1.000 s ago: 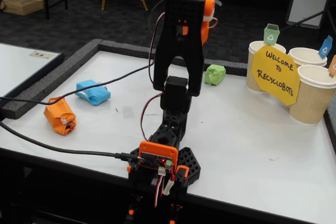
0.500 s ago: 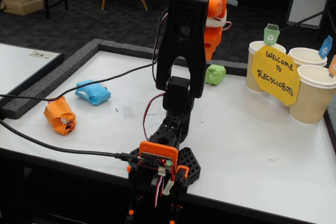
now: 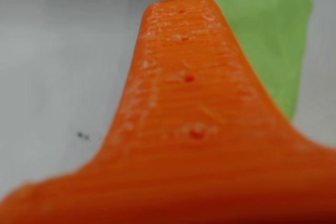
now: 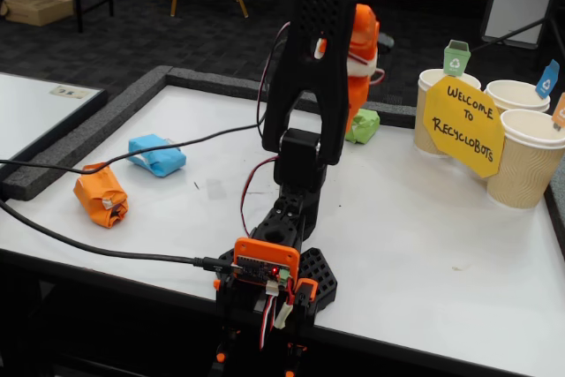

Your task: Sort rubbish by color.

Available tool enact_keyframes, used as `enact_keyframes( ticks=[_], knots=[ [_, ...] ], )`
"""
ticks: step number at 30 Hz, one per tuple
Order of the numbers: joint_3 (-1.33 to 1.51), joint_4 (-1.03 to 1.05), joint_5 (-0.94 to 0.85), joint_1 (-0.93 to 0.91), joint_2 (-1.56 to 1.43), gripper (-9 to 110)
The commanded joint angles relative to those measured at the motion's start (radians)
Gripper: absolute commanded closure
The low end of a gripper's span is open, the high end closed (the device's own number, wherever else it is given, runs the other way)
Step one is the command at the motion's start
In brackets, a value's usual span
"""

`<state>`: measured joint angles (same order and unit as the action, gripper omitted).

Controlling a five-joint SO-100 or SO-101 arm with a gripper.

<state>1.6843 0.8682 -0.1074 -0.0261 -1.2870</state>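
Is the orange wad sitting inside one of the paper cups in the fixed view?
No, the orange wad lies on the white table near its left edge, far from the paper cups at the right.

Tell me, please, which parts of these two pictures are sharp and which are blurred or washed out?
In the wrist view, an orange finger of the end effector fills the frame, soft with closeness; the green wad behind it is blurred too. In the fixed view, the table and the yellow sign are sharp and evenly lit, with no strong glare; the floor behind is dim.
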Motion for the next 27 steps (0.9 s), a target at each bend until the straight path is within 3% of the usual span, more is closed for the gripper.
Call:
enact_keyframes(
  ticks=[1,9,27],
  knots=[
    [-0.106,-0.046,-0.021,-0.032,-0.009,77],
    [-0.121,-0.133,-0.021,-0.066,0.044,77],
    [-0.123,-0.236,-0.023,-0.166,0.066,92]
  ],
)
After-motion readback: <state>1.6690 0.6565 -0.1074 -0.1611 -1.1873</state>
